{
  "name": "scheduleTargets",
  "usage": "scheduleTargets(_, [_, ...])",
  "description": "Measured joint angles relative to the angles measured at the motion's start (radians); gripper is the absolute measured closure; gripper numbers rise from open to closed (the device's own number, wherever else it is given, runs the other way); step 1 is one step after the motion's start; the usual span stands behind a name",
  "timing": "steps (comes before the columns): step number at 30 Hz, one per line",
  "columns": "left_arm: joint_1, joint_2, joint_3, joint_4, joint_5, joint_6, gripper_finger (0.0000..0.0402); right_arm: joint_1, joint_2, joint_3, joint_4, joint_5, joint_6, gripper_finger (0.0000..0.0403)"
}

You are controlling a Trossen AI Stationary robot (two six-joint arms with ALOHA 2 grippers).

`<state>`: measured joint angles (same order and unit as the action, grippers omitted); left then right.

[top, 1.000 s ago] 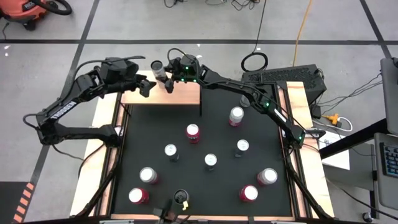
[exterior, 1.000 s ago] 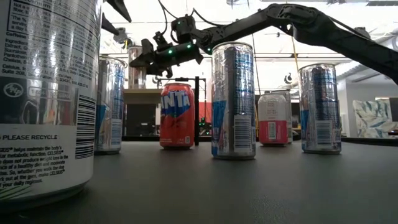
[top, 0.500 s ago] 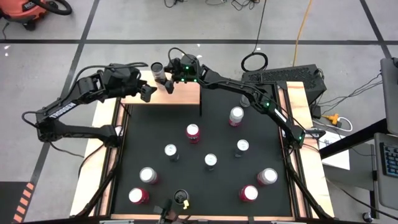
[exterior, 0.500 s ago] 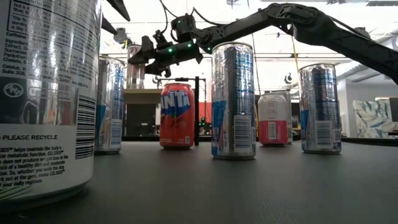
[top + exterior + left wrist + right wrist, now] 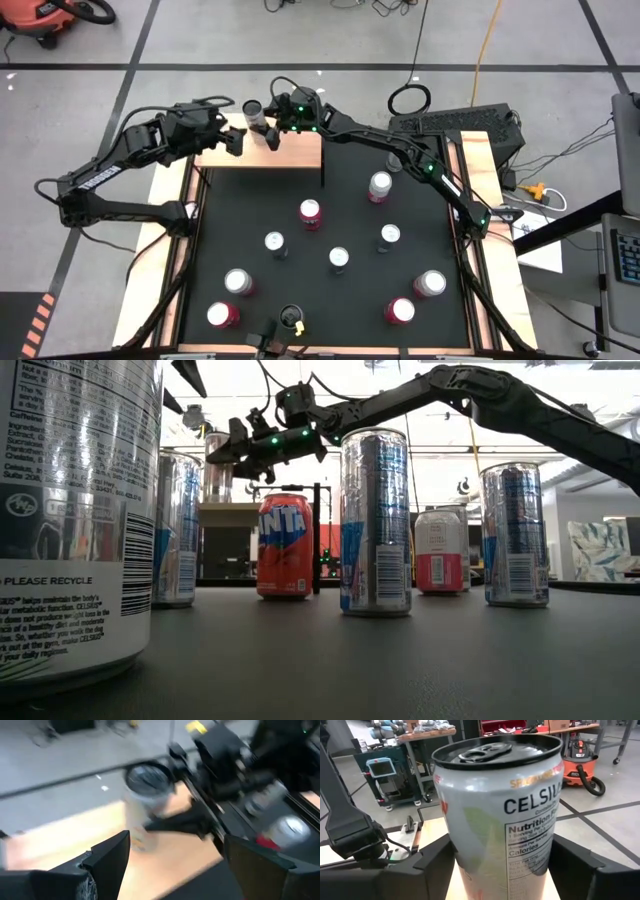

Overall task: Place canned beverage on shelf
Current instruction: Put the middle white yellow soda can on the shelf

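Right gripper (image 5: pixel 268 133) is up at the far end of the table, right at the silver beverage can (image 5: pixel 500 810). I cannot tell if it is squeezing the can or has let go.

Closest to the low camera stands one big can (image 5: pixel 75 510) with small print on its side (it fills that edge of the picture). Behind it, more cans stand apart from each other on the black mat (image 5: pixel 330 300). One is an orange can (image 5: pixel 284 545), one is a tall silver can (image 5: pixel 375 520), and one is a short pink can (image 5: pixel 438 550).

Past them, at the far edge of the mat, is the pale wooden shelf (image 5: pixel 290 152) on thin black legs. The beverage can stands upright on the shelf, near its middle. Its lid is shut and faces up.

Left gripper (image 5: pixel 235 143) hangs over the left end of the shelf, just beside the can. Its jaws are wide apart and nothing is in them.

Farther off, on the grey floor, sits an orange and black vacuum (image 5: pixel 45 18).
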<state>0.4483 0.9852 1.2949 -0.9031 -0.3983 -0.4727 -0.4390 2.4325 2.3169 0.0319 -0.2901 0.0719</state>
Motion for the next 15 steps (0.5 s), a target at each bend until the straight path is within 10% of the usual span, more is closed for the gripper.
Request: scheduleTargets(15, [0.117, 0.151, -0.001, 0.176, 0.002, 0.269, 0.0079, 0.001, 0.000, 0.000, 0.001, 0.004, -0.008, 0.0166])
